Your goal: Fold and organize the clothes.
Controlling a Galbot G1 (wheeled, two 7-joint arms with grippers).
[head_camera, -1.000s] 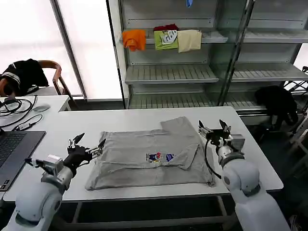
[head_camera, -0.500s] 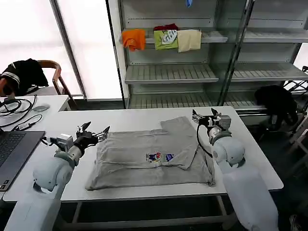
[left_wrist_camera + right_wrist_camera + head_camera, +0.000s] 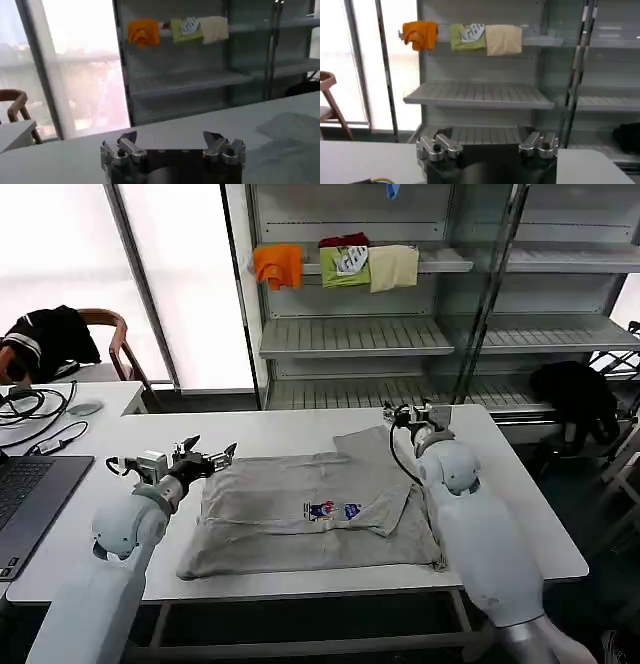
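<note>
Grey shirt (image 3: pixel 315 509) lies partly folded, mid-surface (image 3: pixel 520 514). Left gripper (image 3: pixel 207 458) hovers at its far left corner, right gripper (image 3: pixel 408 415) by the far sleeve; both fingers spread, empty. Advise pinching both far corners level before folding.

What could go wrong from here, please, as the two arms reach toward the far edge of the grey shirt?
1. Both grippers are open and hold nothing; the left gripper is at the grey shirt's far left corner, the right gripper beyond the folded-up sleeve, so one may pinch only the top layer and undo that fold.
2. Uneven grasps might skew the fold.
3. The shirt's near hem lies close to the table edge and could slide off if dragged.
</note>
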